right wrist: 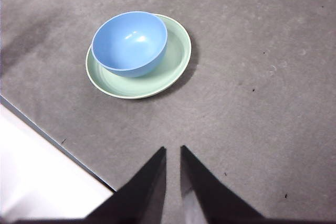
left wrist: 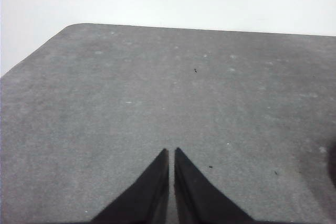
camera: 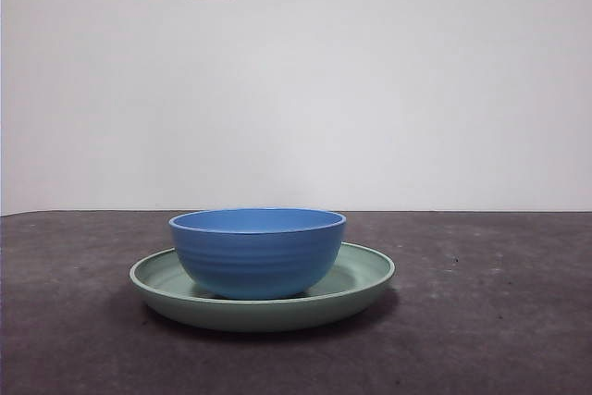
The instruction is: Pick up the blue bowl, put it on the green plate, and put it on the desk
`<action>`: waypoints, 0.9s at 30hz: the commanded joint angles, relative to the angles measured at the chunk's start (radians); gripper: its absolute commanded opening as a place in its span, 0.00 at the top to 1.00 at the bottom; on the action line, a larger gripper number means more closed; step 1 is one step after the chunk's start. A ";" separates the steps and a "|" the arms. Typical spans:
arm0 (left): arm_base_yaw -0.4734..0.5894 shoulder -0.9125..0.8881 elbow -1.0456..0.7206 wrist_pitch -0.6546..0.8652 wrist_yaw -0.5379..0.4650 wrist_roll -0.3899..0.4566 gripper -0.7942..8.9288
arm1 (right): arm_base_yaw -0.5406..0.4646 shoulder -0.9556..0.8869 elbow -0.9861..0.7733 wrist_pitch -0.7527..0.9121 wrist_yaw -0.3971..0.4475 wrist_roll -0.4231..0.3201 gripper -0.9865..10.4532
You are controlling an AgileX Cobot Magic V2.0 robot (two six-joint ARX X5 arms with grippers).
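Right claw (right wrist: 173,153) nearly closed (empty), apart from blue bowl (right wrist: 129,43) sitting upright in green plate (right wrist: 176,64).

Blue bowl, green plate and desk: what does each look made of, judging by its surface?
The blue bowl looks like smooth moulded plastic or melamine: soft highlights inside, faint ridges outside. The green plate seems the same kind, slightly glossy on its rim. The desk looks matte, rough and speckled, perhaps a mat or textured laminate.

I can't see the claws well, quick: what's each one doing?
Left gripper: shut, holding nothing, over bare desk.
Right gripper: nearly shut, holding nothing, away from the blue bowl on the green plate.
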 commanded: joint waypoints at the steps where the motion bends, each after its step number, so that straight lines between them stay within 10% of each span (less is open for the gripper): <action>1: 0.002 -0.002 -0.020 -0.007 -0.005 0.001 0.90 | 0.006 0.004 0.010 0.012 0.000 0.006 0.88; 19: 0.002 -0.002 -0.020 -0.007 -0.005 0.001 0.90 | -0.040 -0.013 -0.022 0.027 -0.006 0.005 0.88; 27: 0.002 -0.002 -0.020 -0.007 -0.005 0.001 0.90 | -0.302 -0.203 -0.413 0.632 0.027 -0.051 0.88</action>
